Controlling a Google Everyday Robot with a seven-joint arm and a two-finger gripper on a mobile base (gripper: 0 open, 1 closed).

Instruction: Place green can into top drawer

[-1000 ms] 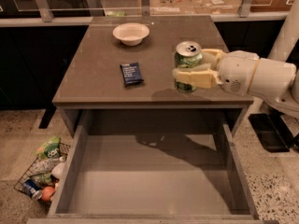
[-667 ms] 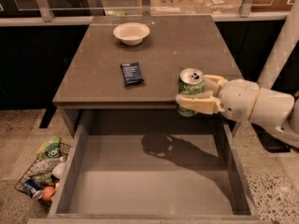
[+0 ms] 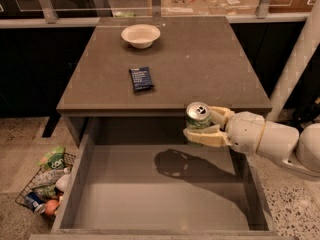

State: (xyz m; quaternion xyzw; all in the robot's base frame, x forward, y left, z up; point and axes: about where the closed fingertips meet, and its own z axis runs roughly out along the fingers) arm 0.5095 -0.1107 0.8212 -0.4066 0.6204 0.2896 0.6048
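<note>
The green can (image 3: 197, 121) has a silver top with a pull-tab and is held upright in my gripper (image 3: 204, 125), whose cream fingers (image 3: 206, 137) are shut around its body. The can hangs in the air just in front of the table's front edge, above the far right part of the open top drawer (image 3: 150, 184). The drawer is pulled out wide, and its flat grey floor shows the shadow of the can and arm. My white arm reaches in from the right.
On the grey-brown table (image 3: 200, 64) lie a dark blue flat packet (image 3: 141, 78) and a white bowl (image 3: 140, 35) further back. A wire basket of packets and cans (image 3: 42, 184) sits on the floor to the left of the drawer.
My gripper has carried the green can forward and down, from over the table's right side to past its front edge, above the open drawer.
</note>
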